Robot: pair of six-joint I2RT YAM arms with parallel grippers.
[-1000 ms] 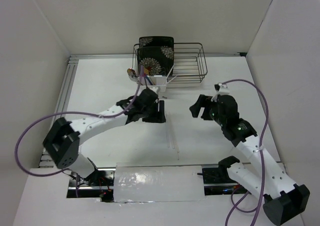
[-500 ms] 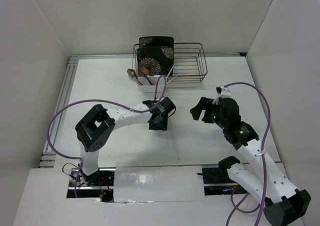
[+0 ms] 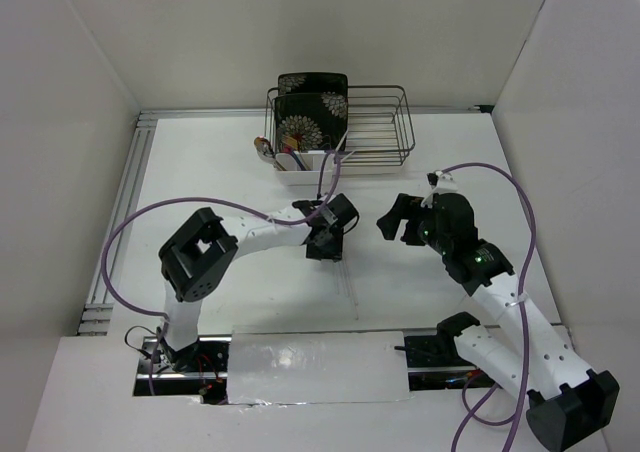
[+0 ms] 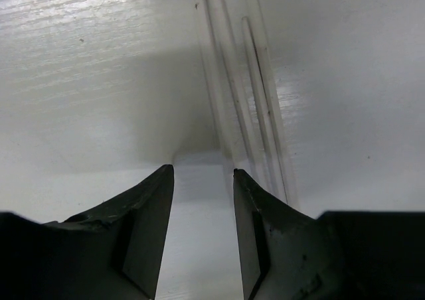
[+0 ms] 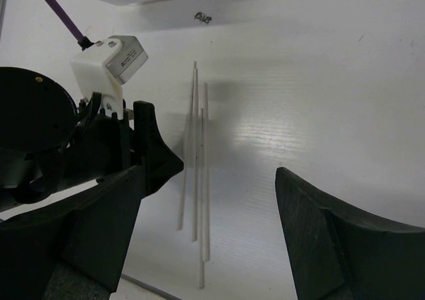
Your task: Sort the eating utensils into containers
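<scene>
Pale chopsticks (image 4: 259, 94) just ahead of left gripper (image 4: 202, 170) (apparently untouched)

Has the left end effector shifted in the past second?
Yes. The left end effector swung right and toward the near side, farther from the wire rack, and is now by the chopsticks.

Folded tight at left, left gripper (image 4: 202, 171) pointing down, jaws narrowly parted. Stretched inward at right, right gripper (image 3: 397, 218) spread wide, apparently hovering.
</scene>
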